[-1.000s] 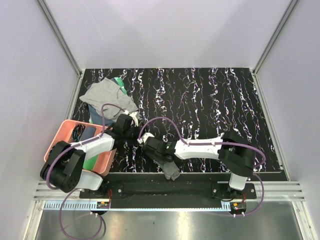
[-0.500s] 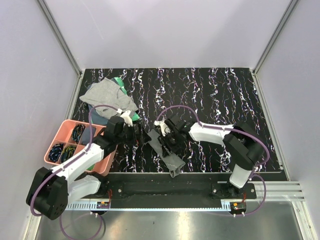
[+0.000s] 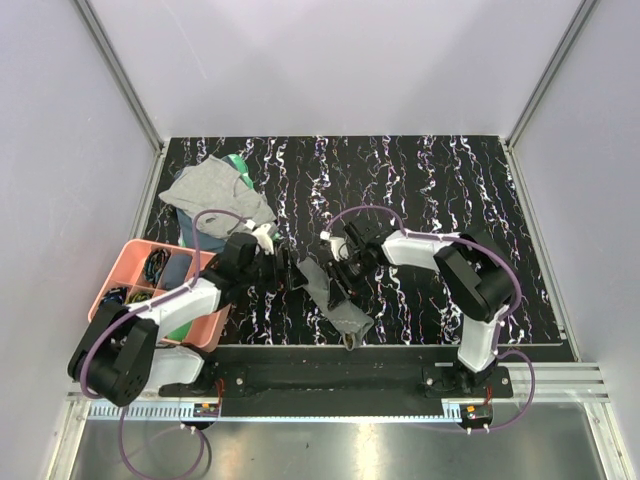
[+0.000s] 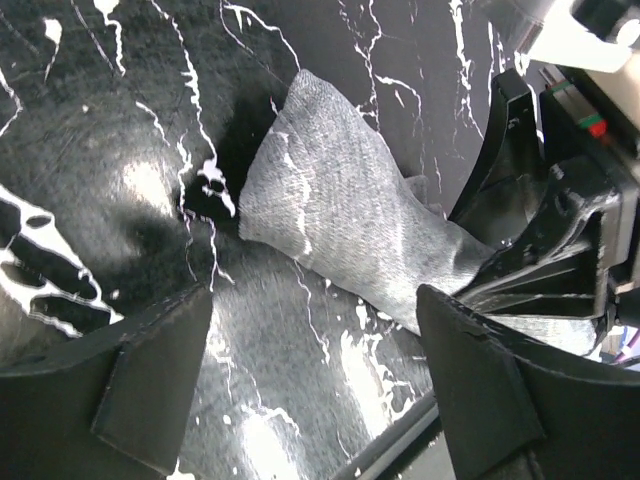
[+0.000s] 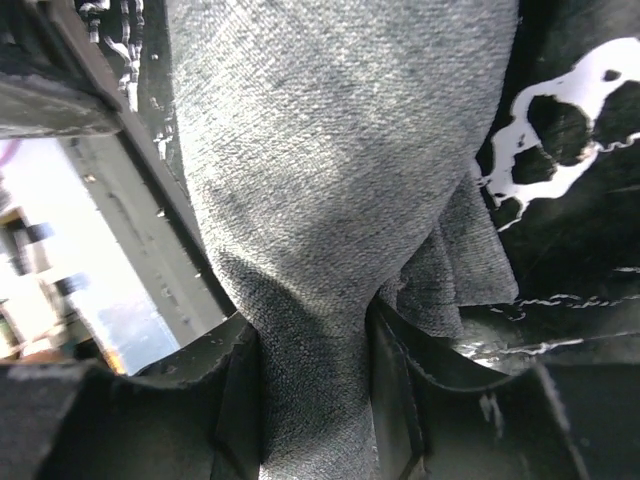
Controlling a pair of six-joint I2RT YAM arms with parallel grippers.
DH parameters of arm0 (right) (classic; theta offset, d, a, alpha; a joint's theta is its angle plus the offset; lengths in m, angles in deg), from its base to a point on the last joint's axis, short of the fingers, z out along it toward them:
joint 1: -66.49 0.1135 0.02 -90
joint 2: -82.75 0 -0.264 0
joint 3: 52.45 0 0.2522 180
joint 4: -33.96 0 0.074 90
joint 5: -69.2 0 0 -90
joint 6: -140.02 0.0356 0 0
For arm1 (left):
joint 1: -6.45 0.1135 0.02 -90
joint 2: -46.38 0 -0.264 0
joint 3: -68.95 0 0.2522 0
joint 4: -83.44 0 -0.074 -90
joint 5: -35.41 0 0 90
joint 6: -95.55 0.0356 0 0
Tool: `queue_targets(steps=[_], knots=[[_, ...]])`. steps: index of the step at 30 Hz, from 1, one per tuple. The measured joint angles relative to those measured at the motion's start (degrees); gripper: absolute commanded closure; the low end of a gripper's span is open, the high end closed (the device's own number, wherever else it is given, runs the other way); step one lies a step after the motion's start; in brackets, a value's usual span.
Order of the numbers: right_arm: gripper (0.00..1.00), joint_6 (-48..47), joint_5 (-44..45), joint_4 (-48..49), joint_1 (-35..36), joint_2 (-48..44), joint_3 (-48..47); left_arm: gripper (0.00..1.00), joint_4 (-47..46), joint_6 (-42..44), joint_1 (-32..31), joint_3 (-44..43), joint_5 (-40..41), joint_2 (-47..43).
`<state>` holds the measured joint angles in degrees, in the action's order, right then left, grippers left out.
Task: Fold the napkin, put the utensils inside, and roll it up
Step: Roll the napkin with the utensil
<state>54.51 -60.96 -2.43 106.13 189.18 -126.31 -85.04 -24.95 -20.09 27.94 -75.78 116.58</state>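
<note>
Napkin (image 5: 340,200) lies pinched in right gripper (image 5: 315,390), just ahead of spread left gripper (image 4: 315,375).

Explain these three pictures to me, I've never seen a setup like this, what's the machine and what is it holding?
It is two robot arms bolted to a table's near edge. The wide picture looks down from above and behind them; the other two come from cameras on each wrist. On the black marbled table are a dark grey napkin, a pink tray and a lighter grey cloth. The right gripper pinches the napkin; the left gripper is open, holding nothing.
</note>
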Motion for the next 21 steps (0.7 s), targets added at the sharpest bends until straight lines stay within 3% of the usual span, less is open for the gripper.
queue_targets(steps=[6,21], knots=[[0.56,-1.3,-7.4,-0.9,-4.2,3.8,-1.9,0.25,-5.4,-0.2,0.0,-0.1,-1.1,5.3],[0.57,-4.9,-12.9,-4.7,-8.1,8.6,-6.1,0.34,-16.0,-1.6,0.0,-3.0,-5.0,16.4]])
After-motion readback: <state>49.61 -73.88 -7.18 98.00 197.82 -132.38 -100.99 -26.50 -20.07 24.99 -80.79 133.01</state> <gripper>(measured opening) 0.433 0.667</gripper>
